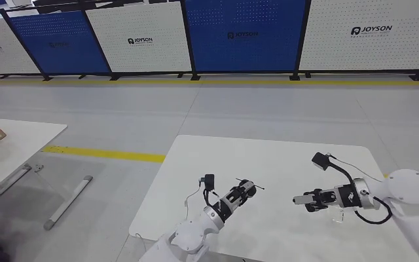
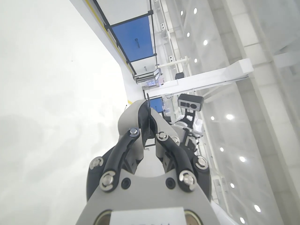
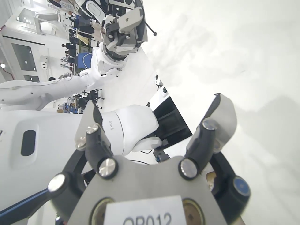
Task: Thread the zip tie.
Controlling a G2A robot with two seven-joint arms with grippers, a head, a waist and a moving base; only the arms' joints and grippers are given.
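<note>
A thin black zip tie (image 1: 253, 185) is pinched in my left gripper (image 1: 245, 190), which is shut on it above the middle of the white table (image 1: 275, 157). In the left wrist view the zip tie (image 2: 148, 106) runs edge-on between the closed pads of the left gripper (image 2: 146, 107), a short end poking past the tips. My right gripper (image 1: 298, 200) hovers to the right of it, open, pointing at the left one with a gap between them. In the right wrist view the right gripper (image 3: 156, 111) holds nothing, and the zip tie (image 3: 150, 28) sticks out sideways from the left gripper (image 3: 140, 31) farther off.
A second white table (image 1: 26, 137) stands at the far left across a strip of floor with a yellow line (image 1: 105, 154). Blue and white partition panels (image 1: 245, 36) close off the back. The right arm's wrist camera (image 2: 189, 104) shows beyond my left fingertips.
</note>
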